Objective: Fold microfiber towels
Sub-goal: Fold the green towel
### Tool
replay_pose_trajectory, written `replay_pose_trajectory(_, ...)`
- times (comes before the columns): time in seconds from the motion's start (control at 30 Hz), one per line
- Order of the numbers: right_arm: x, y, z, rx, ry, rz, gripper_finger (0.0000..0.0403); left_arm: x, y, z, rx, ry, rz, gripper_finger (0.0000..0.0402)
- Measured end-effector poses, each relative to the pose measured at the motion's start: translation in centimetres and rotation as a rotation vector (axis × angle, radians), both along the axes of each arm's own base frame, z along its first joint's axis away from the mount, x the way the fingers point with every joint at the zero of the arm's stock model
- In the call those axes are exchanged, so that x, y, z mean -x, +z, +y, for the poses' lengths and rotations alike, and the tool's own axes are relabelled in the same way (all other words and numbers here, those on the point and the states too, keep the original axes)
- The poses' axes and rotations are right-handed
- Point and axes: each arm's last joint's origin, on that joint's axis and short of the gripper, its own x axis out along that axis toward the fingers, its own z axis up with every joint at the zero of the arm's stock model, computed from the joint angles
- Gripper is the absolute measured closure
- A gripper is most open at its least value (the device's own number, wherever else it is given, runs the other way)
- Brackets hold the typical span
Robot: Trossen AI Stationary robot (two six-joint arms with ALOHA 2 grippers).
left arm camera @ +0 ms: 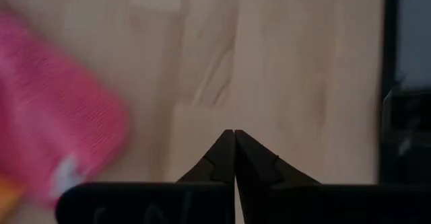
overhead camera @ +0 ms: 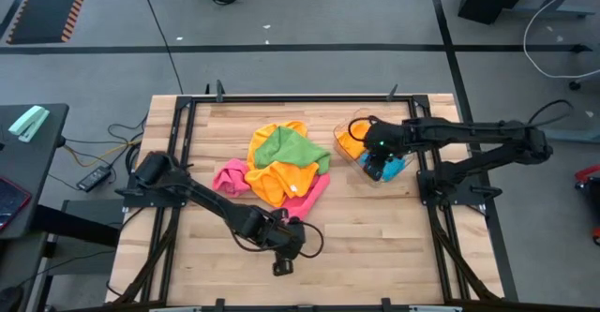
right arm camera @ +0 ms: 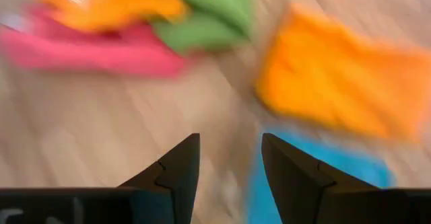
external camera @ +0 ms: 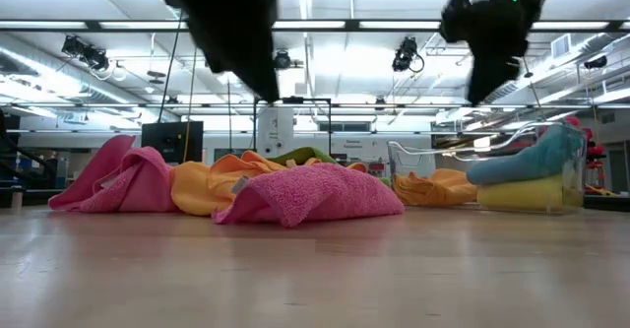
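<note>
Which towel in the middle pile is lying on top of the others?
The green towel: it lies over the orange one, while the pink ones poke out at the pile's edges.

One camera looks straight down on the whole table [overhead camera: 375, 246], another sits level at its surface facing the room, both sharing the towel pile [overhead camera: 281, 167], while each wrist camera peers closely downward.

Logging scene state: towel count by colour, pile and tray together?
Pink towels: 2 visible patches, possibly one cloth
Orange towels: 2, pile and clear tray
Green towel: 1
Blue towel: 1
Yellow towel: 1
Total: about 7; layers may hide more.
</note>
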Motion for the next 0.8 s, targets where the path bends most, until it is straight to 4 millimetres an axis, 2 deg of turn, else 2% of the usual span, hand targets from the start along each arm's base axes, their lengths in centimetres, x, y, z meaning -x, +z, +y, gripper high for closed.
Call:
replay_pose_trajectory(0.17,-2.8,-0.4,2.0,0.037,0.143,-0.242,0.0235,1.5,0.7,0.8,-0.079,-0.060,0.093,0.0381)
replay_pose_trajectory(0.27,-4.5,-1.1,3.5,0.075,0.245,-0.305,0.0235,2.3,1.3,1.1,-0.098,-0.067,0.128,0.0373)
replay_pose_trajectory(0.4,-6.8,-3.3,5.0,0.087,0.308,-0.279,0.0235,2.9,2.1,1.0,-0.099,-0.074,0.129,0.0373)
replay_pose_trajectory(0.57,-9.4,-6.9,5.1,0.104,0.249,-0.171,0.0235,3.5,2.4,0.7,-0.106,-0.092,0.140,0.0388)
replay_pose_trajectory(0.8,-13.6,-7.5,4.1,0.310,0.297,-0.151,0.0235,4.2,2.6,0.1,-0.115,-0.116,0.157,0.0384)
